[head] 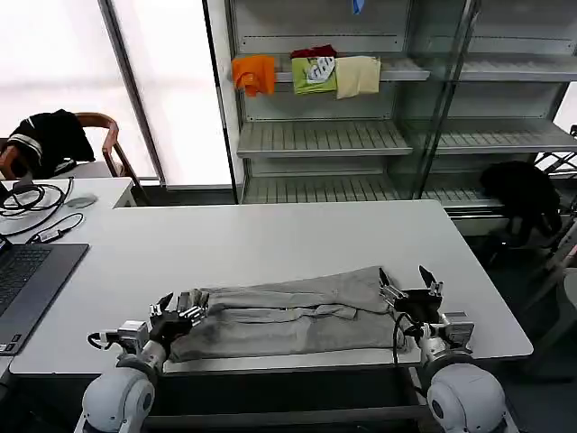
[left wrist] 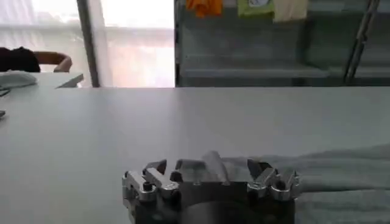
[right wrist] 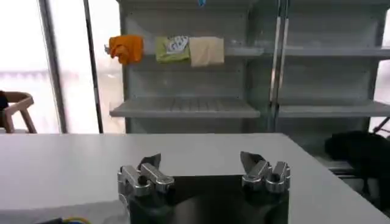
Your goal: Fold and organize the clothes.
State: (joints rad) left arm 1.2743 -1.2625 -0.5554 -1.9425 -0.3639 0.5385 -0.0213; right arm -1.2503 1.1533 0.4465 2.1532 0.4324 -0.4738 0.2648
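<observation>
while it lies along the near edge of the white table (head: 270, 239), the light grey shirt (head: 288, 320) runs lengthwise left to right, folded into a rumpled band with creases. the left gripper (head: 178, 311) sits at its left end, fingers (left wrist: 268, 179) spread over cloth, gripping nothing. the right gripper (head: 410, 290) hovers wide open, empty, at the right end.

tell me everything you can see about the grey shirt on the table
The grey shirt is a light grey, soft-looking garment, lying flat in a long rumpled band with lengthwise folds along the near edge of the white table. The left gripper sits open at its left end with cloth between the fingers; the open right gripper is at its right end.
</observation>
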